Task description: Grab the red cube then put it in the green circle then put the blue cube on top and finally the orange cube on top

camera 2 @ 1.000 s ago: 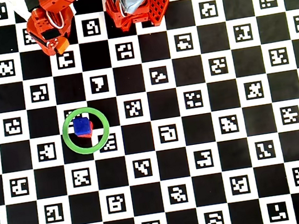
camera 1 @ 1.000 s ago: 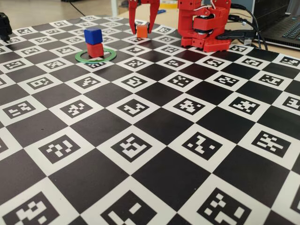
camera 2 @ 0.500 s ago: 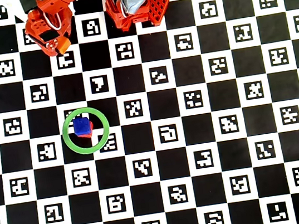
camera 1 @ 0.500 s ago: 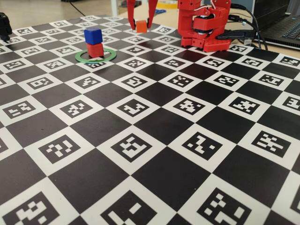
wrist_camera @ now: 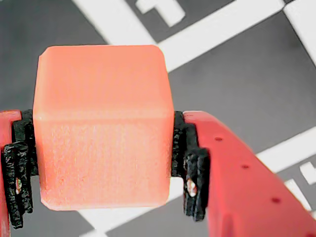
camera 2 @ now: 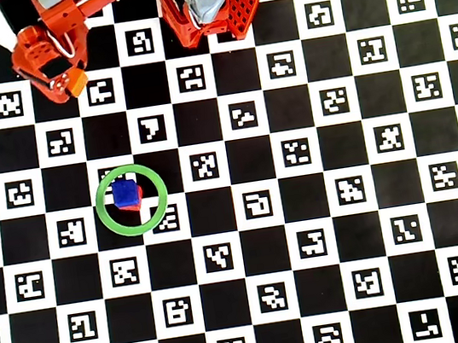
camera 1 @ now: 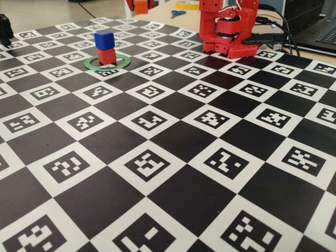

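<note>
1. Orange cube [wrist_camera: 101, 126] sits clamped between the jaws, black pads pressing its two side faces in the wrist view, with the checkered table [wrist_camera: 237, 64] blurred below it.
2. In the overhead view the gripper [camera 2: 69, 81] carries that cube near the top left corner, well apart from the green circle [camera 2: 161, 201].
3. Blue cube [camera 1: 104, 40] rests on top of the red cube [camera 1: 106, 55] inside the green ring, in the fixed view.
4. The arm's red base [camera 1: 229, 29] stands at the far edge of the table.
</note>
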`<state>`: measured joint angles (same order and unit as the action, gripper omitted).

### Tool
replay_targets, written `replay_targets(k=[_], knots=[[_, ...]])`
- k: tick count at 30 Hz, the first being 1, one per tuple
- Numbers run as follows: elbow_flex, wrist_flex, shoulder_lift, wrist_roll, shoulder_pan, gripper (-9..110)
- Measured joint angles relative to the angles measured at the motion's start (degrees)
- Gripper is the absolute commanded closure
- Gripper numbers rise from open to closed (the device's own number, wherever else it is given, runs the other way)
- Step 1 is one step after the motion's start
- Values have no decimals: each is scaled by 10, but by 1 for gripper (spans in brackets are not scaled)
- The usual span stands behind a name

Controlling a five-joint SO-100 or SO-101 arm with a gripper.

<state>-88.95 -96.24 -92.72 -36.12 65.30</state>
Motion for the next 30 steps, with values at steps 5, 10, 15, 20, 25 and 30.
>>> replay_targets(k=[5, 10, 15, 20, 25, 30], knots=[[120, -34, 55, -7, -52, 92], [213, -35, 77, -4, -105, 92], [255, -36, 77, -4, -151, 92], [262, -36, 77, -7, -199, 93], [262, -36, 77, -8, -241, 93], [262, -36, 77, -8, -278, 93]])
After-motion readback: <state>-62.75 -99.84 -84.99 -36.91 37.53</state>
